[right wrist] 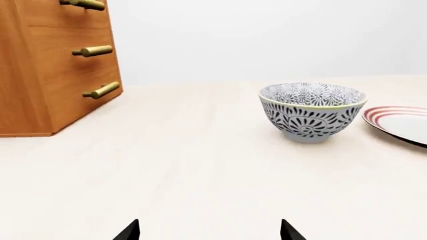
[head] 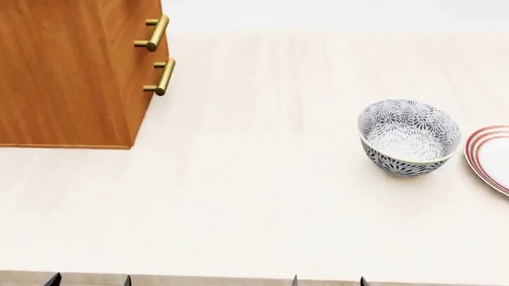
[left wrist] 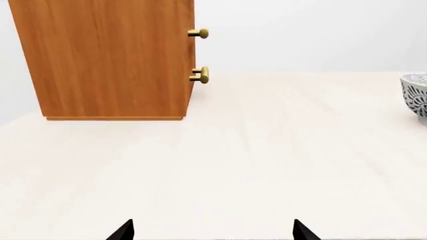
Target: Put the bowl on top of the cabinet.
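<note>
The bowl (head: 409, 137) stands upright on the pale wooden table (head: 254, 196), toward the right side, its dark floral pattern covering both the inside and the outer wall under a pale rim. Just to its right, close beside it but apart, lies a flat white plate (head: 492, 156) with red rings, partly cut off by the edge of the head view. Well apart from the bowl, at the far left of the table, stands the cabinet (head: 68, 77), orange-brown wood, with its brass bar handles (head: 163, 76) facing right toward the open tabletop; its top is out of view in every picture. The stretch of table between cabinet and bowl is bare. The left gripper (left wrist: 212, 231) sits low at the near edge of the table, its two dark fingertips spread wide with nothing between them, looking toward the cabinet's side, with only a sliver of the bowl at the edge of its picture. The right gripper (right wrist: 209, 231) is likewise at the near edge, fingertips spread apart and holding nothing, facing the bowl, which stands farther off and a little to the right of its line. Neither gripper touches anything.
</note>
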Available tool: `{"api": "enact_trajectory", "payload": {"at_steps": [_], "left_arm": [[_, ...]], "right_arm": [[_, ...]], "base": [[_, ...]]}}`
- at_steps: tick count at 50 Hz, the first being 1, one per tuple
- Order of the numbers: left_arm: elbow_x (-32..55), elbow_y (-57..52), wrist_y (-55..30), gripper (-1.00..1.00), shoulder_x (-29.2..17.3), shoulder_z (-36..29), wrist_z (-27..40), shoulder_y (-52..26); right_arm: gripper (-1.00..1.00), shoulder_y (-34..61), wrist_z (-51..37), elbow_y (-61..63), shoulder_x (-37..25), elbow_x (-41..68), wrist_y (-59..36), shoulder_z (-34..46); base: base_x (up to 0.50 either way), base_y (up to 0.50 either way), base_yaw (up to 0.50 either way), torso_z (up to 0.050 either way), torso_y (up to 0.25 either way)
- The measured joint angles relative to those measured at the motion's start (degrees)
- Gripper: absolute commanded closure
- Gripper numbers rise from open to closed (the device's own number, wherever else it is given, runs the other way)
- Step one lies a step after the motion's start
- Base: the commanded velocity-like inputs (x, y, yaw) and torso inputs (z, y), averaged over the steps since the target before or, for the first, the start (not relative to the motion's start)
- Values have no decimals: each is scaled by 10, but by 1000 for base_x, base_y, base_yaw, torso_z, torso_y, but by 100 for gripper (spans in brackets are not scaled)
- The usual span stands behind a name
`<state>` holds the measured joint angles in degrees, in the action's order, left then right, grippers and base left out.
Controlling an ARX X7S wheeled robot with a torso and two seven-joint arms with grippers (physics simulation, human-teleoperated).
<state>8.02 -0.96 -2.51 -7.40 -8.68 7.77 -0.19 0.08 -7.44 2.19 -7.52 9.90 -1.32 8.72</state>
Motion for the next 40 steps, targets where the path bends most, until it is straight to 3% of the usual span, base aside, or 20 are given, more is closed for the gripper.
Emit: {"api": "enact_trajectory", "payload": {"at_steps": [28, 40], "left_arm": [[19, -3, -2, -100, -13, -16, 8, -1], [0, -99, 2, -100, -26, -31, 29, 51]], "right_arm": [[-100, -6, -2, 10, -13, 25, 10, 13], [-100, -83, -34, 104, -23, -13, 64, 23]], "base": [[397, 0, 0, 0, 0], [131, 0, 0, 0, 0]]}}
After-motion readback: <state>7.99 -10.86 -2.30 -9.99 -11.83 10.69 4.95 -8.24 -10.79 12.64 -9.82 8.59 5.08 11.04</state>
